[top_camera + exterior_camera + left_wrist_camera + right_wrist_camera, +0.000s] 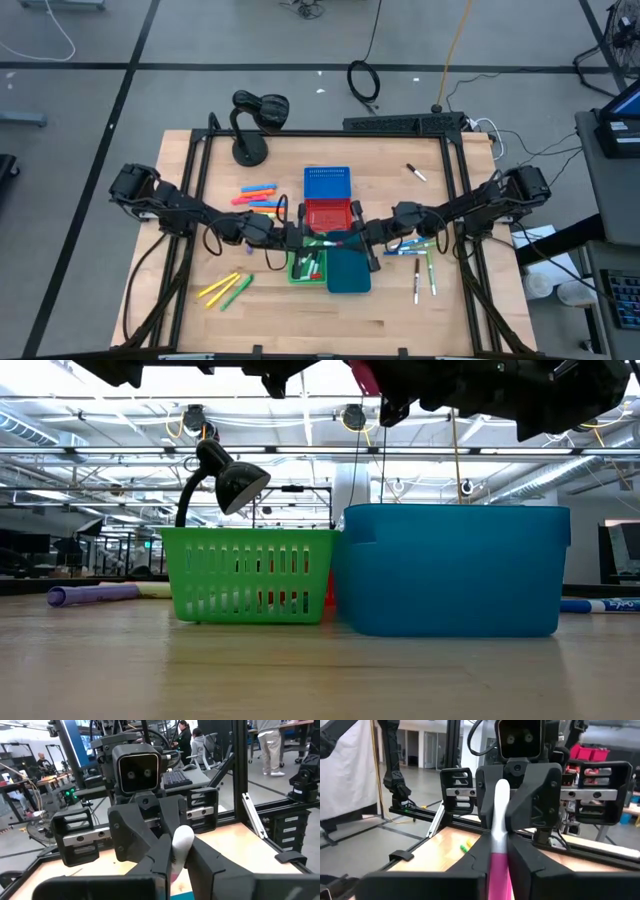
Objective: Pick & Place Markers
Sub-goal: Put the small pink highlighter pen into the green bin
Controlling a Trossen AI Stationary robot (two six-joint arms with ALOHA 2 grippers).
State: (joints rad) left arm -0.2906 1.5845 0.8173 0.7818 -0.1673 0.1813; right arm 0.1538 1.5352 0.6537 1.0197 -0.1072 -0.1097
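Grippers meet over the bins mid-counter: your left gripper (172, 865) and right gripper (500, 855) both clamp one pink-and-white marker (499, 840). Handover in hand. Next, release one side only, then lower it into the green bin (305, 268).

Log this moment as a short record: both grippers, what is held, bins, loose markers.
left gripper: shut on the pink-and-white marker, over the bins
right gripper: shut on its other end
pink-and-white marker: between both sets of fingers
bins: green bin, teal bin, red bin, blue bin
loose markers: lying on both sides of the table
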